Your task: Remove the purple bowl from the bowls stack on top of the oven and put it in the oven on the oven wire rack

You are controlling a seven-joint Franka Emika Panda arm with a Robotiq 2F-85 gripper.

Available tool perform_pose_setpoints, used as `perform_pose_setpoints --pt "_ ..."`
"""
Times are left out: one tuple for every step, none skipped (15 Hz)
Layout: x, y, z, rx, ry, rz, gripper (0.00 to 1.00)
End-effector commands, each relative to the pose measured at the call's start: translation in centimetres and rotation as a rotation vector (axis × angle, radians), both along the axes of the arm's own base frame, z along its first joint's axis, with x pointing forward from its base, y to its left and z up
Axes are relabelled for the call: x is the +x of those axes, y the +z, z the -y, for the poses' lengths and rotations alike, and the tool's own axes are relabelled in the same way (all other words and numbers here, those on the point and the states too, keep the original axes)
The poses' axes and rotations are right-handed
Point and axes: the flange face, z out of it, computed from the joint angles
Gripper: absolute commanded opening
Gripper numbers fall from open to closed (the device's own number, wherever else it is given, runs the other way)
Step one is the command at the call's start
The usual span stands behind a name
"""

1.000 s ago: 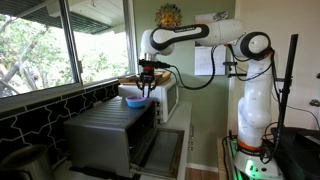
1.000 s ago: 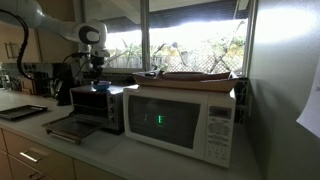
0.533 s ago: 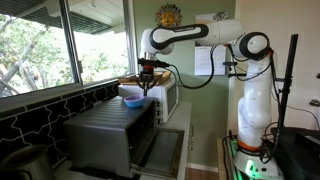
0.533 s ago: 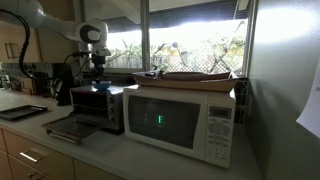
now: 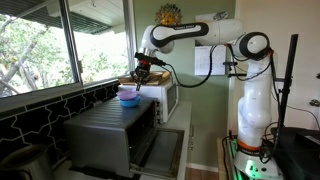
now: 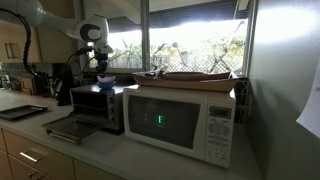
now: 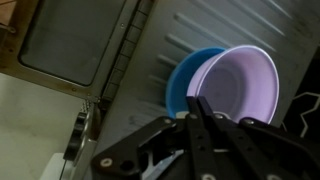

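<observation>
Since the purple bowl (image 7: 243,85) must leave the bowls stack (image 5: 129,97) at the oven (image 5: 105,135) top's edge nearest the microwave (image 5: 170,97), the gripper (image 5: 142,76) hangs over it in both exterior views, while the wrist view shows narrow-set jaws pinching its rim above the blue bowl (image 7: 183,88).

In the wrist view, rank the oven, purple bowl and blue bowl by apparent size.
1. the oven, filling most of the frame
2. the purple bowl
3. the blue bowl, only a crescent showing beneath the purple one
</observation>
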Motion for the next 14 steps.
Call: perform_pose_setpoints --pt "0.2 1.0 0.7 0.071 -0.028 0.080 0.01" --pt "0.3 1.3 0.8 0.065 -0.035 0.102 0.01" --pt "0.2 1.8 1.0 0.070 -0.034 0.127 0.01" --pt "-0.1 2.5 1.2 0.061 -0.025 0.157 0.01" --pt "-0.5 3.2 1.5 0.062 -0.019 0.184 0.01" --pt "-1.1 4.0 1.9 0.059 0.001 0.207 0.01" --pt "-1.8 4.5 2.2 0.057 0.018 0.220 0.01" --pt "-2.7 5.1 2.6 0.061 0.047 0.244 0.01" --pt "-3.5 5.7 2.9 0.068 0.072 0.269 0.01" --pt "-4.3 6.3 3.2 0.070 0.099 0.285 0.01" --pt "-5.4 6.7 3.4 0.074 0.133 0.298 0.01" --pt "-6.3 7.0 3.5 0.074 0.168 0.306 0.01" --pt "-7.3 7.2 3.6 0.070 0.209 0.311 0.01" --pt "-8.2 7.2 3.7 0.064 0.256 0.310 0.01"
